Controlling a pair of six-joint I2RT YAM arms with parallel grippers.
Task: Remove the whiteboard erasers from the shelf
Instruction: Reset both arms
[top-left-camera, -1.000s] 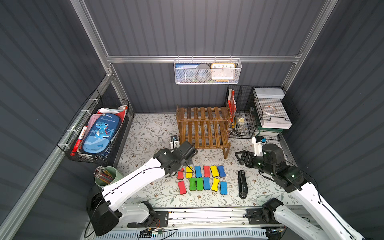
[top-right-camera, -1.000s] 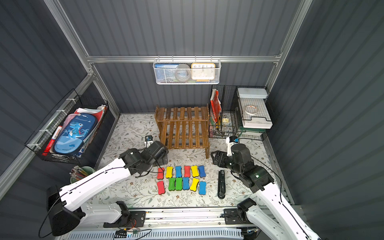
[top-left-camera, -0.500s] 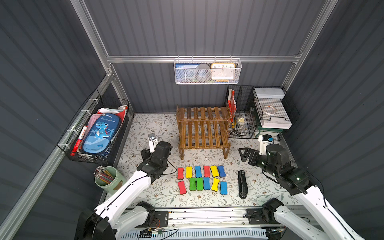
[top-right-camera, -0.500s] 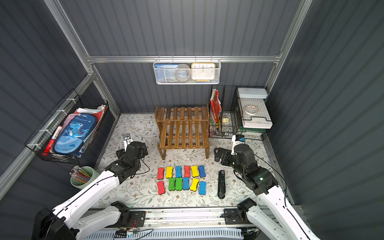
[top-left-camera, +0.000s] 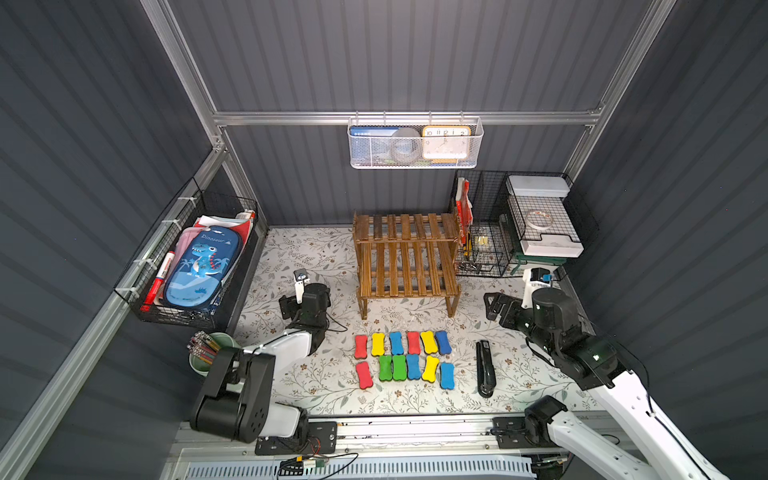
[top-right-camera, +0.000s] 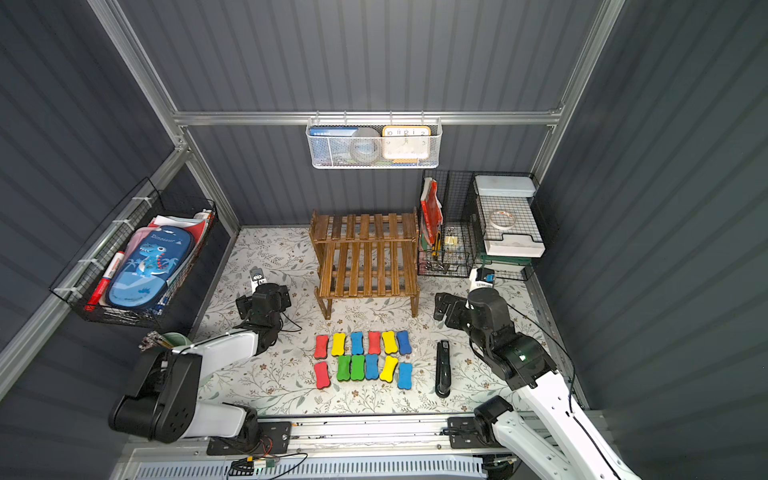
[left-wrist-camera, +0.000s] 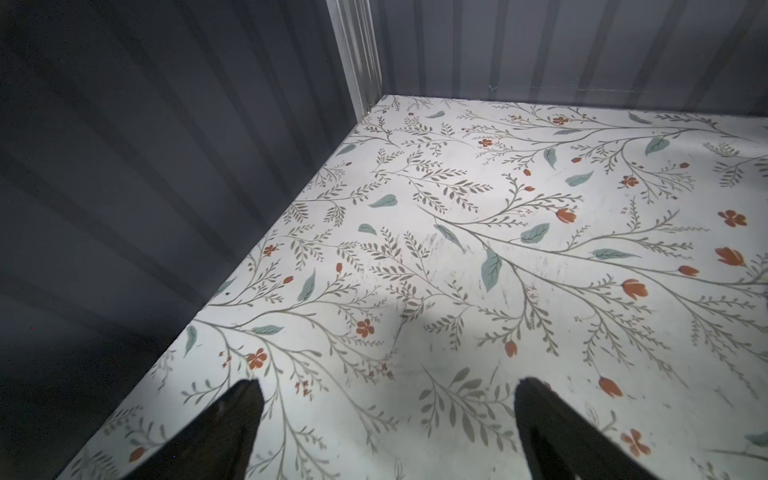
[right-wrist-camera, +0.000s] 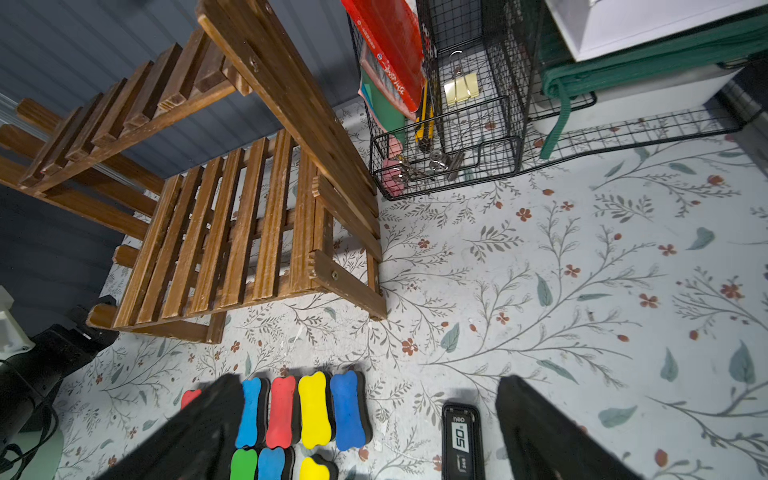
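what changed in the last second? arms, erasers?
The left pincer, open, pulled back from the erasers toward the back-left corner and is now over bare floor. The right pincer, open, shifted only slightly back toward the wire rack. Nothing was taken hold of. All twelve erasers, the stapler and the shelf stayed put.

Erasers (top-left-camera: 399, 368) red, yellow, blue, green; shelf (top-left-camera: 409, 293) brown; tabletop (top-left-camera: 316, 257) white floral; stapler (top-left-camera: 485, 368) black.
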